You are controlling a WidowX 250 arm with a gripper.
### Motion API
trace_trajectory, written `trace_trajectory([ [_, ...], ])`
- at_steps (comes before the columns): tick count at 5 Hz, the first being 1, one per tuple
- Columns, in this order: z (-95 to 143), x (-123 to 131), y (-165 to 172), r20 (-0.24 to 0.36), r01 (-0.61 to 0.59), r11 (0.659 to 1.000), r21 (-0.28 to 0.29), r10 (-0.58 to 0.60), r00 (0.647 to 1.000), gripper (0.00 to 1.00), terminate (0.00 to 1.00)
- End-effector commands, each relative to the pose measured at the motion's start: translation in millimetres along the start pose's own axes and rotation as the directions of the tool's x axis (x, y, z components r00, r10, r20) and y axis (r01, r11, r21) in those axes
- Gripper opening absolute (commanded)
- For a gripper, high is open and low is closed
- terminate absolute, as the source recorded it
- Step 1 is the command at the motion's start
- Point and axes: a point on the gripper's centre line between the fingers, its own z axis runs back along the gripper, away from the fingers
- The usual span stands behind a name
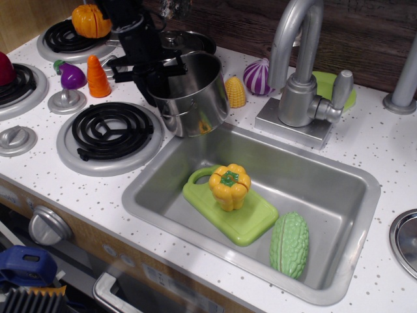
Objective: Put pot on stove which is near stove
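Observation:
The pot (194, 98) is a tall shiny steel cylinder. It hangs tilted at the sink's back-left corner, just right of the stove (112, 132), a black coil in a wide grey ring at the front left. My black gripper (158, 77) comes down from the top left and is shut on the pot's left rim, with one finger inside and one outside. The pot's base looks lifted off the counter on its right side. The stove's coil is bare.
A lidded steel pan (186, 41) sits behind the pot. A carrot (98, 76) and an eggplant (71, 75) stand left of the gripper. Corn (234, 92), a purple onion (257, 76) and the faucet (298, 72) are to the right. The sink (326, 189) holds a yellow pepper (229, 186) on a green board (251, 225) and a gourd (288, 245).

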Motion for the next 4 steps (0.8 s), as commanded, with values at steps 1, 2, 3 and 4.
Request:
trace_trajectory([
  [1,59,6,-2,0.110,0.008,0.997,0.072,-0.016,0.994,0.00,0.00],
  [2,77,-1,7,0.135,0.010,0.991,0.130,-0.028,0.990,0.00,0.00],
  [3,84,-8,18,0.146,0.005,0.987,0.158,-0.028,0.989,0.00,0.00],
  [4,81,-18,29,0.117,-0.001,0.982,0.189,-0.022,0.993,0.00,0.00],
])
